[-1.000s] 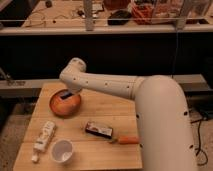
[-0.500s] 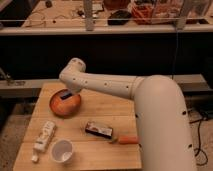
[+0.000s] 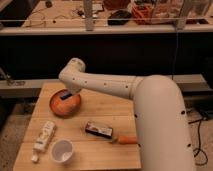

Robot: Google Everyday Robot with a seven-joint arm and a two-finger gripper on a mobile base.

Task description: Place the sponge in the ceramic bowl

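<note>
Sponge (image 3: 67, 95) is right at the tip of the gripper (image 3: 70, 92), a blue block tilted over the ceramic bowl (image 3: 56, 107), inside its rim. Pincer's clenched tight on it, no gap showing. Bowl sits back-left on the wooden table (image 3: 102, 107). White arm (image 3: 107, 86) reaches in from the right. Toward the front: dark box (image 3: 98, 130) w/ white label, orange item (image 3: 128, 140) just beside it. White cup (image 3: 62, 151) and white tube (image 3: 44, 136) are front-left.
</note>
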